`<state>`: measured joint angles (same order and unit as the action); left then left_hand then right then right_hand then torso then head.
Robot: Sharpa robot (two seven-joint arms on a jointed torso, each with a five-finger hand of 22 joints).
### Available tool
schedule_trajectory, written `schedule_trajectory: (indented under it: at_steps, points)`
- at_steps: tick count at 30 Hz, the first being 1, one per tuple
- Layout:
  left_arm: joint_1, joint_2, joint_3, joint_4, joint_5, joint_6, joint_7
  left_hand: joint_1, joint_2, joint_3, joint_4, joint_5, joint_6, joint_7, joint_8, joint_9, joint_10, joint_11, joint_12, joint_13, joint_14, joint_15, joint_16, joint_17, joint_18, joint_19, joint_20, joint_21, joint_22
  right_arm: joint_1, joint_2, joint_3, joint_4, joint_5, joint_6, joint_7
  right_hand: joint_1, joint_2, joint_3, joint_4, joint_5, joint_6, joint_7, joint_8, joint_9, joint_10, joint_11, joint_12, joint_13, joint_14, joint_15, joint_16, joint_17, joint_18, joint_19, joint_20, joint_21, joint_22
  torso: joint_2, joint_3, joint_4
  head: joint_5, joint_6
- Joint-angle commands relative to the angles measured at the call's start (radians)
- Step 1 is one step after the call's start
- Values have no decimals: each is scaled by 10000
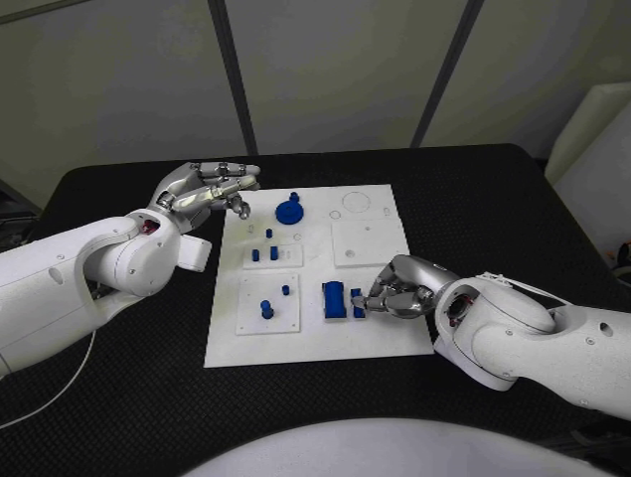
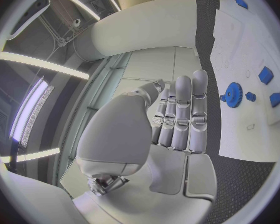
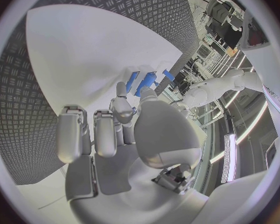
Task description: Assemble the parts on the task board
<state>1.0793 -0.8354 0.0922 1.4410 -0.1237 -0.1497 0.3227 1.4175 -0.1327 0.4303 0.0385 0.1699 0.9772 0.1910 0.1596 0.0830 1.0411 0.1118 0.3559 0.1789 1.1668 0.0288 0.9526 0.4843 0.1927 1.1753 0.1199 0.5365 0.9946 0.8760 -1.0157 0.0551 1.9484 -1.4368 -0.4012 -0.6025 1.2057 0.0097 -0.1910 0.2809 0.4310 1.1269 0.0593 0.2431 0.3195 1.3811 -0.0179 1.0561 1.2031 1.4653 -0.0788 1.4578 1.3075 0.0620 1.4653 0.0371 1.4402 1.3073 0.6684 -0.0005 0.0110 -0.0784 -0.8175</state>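
Left hand (image 1: 205, 189): it is hovering past the far left corner of the task board (image 1: 380, 333), over the black table (image 1: 114, 397). Its fingers (image 2: 180, 115) are lying straight and close together and are holding nothing. The blue gear (image 1: 289, 210) is standing on the board just beside its fingertips, toward the board's middle, and the left wrist view is showing that gear (image 2: 232, 92) apart from them. Risk, as a judgement: if this hand is sweeping inward while so flat, it could be knocking the gear off its seat or nudging the small blue pegs (image 1: 265, 251) that are standing nearer the robot.

Right hand (image 1: 396, 289): it is held above the near right part of the board with its fingers curled inward. Two blue blocks (image 1: 345, 301) are lying immediately to its left; the nearer one appears to be touching or sitting between the fingertips, but whether it is actually being pinched cannot be told. The right wrist view is showing the blue pieces (image 3: 143, 81) just beyond the fingertips (image 3: 120, 90). Risk, as a judgement: a partial or off-centre pinch could be letting the block twist or slide when lifted, and the curled fingers could be pushing the neighbouring block out of place. The thin board could also be shifting on the table under a sideways push.
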Motion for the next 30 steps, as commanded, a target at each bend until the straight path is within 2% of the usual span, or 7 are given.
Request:
schedule_trajectory:
  at_steps: [1, 3, 10, 19, 22, 30]
  points:
    - [12, 20, 6, -5, -45, 123, 5, 56, 23, -20, -51, 33, -61, 5, 25, -16, -68, 2, 33, 11, -87, -17, 6, -15, -98, -52, 16, -45, -16, 8, -24, 1, -2, -117, 170, 90, 475, -64, 33, -186, -282, -33, -21, 43, 39, 15, 4, -34, -3, 722, -35, 50, 883, -194, 195, -81, 29, 951, -9, -3, 9, -6, -1]
    - [12, 22, 5, -8, -45, 122, 3, 56, 23, -20, -51, 33, -61, 5, 25, -16, -68, 2, 33, 11, -87, -17, 6, -15, -98, -52, 16, -45, -16, 8, -25, 1, -17, -137, 298, 112, 887, -126, 52, -345, -740, -60, -13, 62, 79, -9, 6, -75, -18, 719, -33, 42, 876, -192, 188, -82, 18, 943, 2, -3, 20, -8, -2]
    - [11, 23, 5, -15, -45, 122, 2, 56, 23, -20, -51, 33, -61, 5, 25, -16, -68, 2, 33, 11, -87, -17, 6, -15, -98, -52, 16, -45, -16, 7, 39, 1, -55, -186, 544, 192, 1378, -198, -42, -519, -1610, -104, 10, 101, 161, -23, 27, -119, -27, 718, -15, 33, 874, -188, 176, -67, -1, 930, 2, -4, 18, 20, -5]
    - [8, 28, 5, -14, -45, 126, 2, 56, 23, -20, -51, 33, -61, 5, 25, -16, -68, 2, 33, 11, -87, -17, 6, -15, -98, -52, 16, -45, -16, 7, 195, 1, -318, -359, 671, 204, 1438, -181, -67, -530, -1729, -102, 9, 115, 181, -11, 27, -97, -9, 720, -12, 40, 887, -191, 180, -63, 6, 940, 12, 2, 14, 26, -17]
    - [7, 28, 5, -10, -45, 128, 1, 56, 23, -20, -51, 33, -61, 5, 25, -16, -68, 2, 33, 11, -87, -17, 6, -15, -98, -52, 16, -45, -16, 7, 248, 0, -391, -383, 697, 200, 1443, -169, -68, -527, -1742, -97, 8, 119, 184, -4, 27, -83, 2, 721, -12, 41, 888, -193, 186, -63, 13, 950, 10, -5, 19, 25, -34]
    - [-4, 3, 5, -5, -45, 124, -3, 56, 23, -20, -51, 33, -61, 5, 25, -16, -68, 2, 33, 11, -87, -17, 6, -15, -98, -52, 16, -45, -16, 7, 221, 0, -304, -469, 525, 225, 1449, -116, -88, -496, -1652, -71, -1, 146, 208, 20, 19, -38, 35, 723, -16, 45, 897, -194, 189, -63, 17, 956, 11, 5, -6, 47, -28]
